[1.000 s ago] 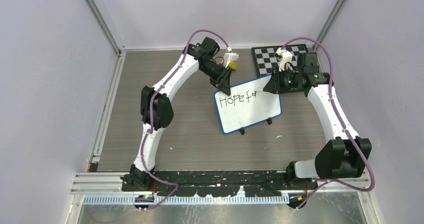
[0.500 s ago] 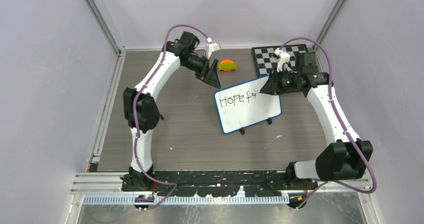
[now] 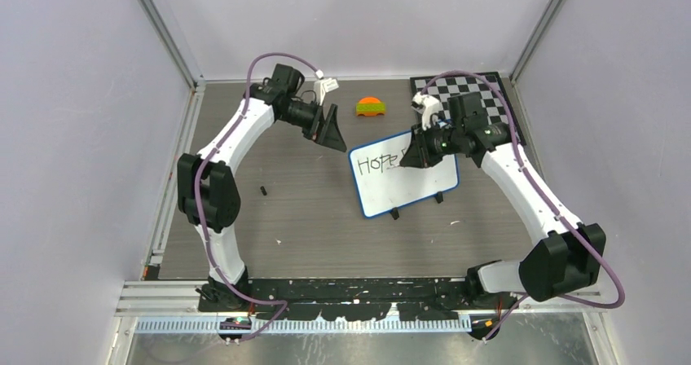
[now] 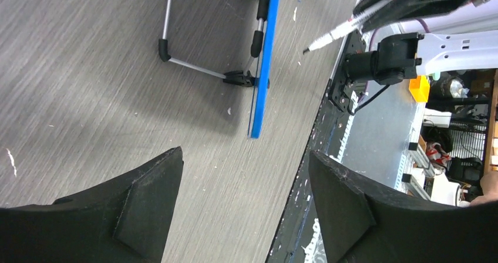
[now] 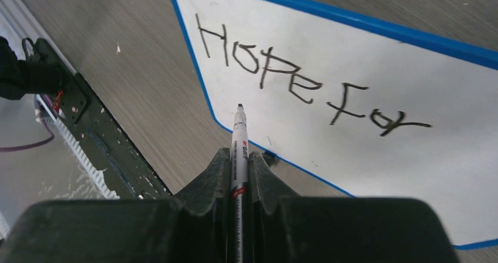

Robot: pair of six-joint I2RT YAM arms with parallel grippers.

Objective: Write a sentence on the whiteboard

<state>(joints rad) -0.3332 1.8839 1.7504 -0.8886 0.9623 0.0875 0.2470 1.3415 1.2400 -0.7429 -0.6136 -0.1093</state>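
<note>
**Two words written, pen tip off a light, propped board**

Near the middle of the tabletop [image 3: 310, 218], the left arm [image 3: 244, 129] hangs above the bare wood grain. The left jaws stand wide apart with nothing between them and touch nothing. A small black piece [image 3: 263, 191] lies alone on the left half; it is too small to identify. An orange-and-green toy [image 3: 371, 107] sits near the middle of the far edge.

The whiteboard [image 3: 407, 190] stands right of centre, turned at an angle to the tabletop's edges. It is propped up on a thin wire stand [image 4: 194, 66] with small black feet, and "Hope for" runs along its upper part.

It looks light and stiff, with a slick face and little holding it in place. A firm pen stroke could push it along the tabletop or rock it on the stand. The blue rim [image 4: 262, 57] is the best place to steady it, since fingers on the face would smear the ink.

The right arm [image 3: 521, 186] reaches over the board's far corner. The right jaws are clamped on a marker [image 5: 238, 140] that points at the blank area beneath "Hope". In the left wrist view, which shows the board edge-on, the tip appears to be clear of the surface.

A checkered board [image 3: 489, 88] lies in the far right corner, behind the arm.
</note>
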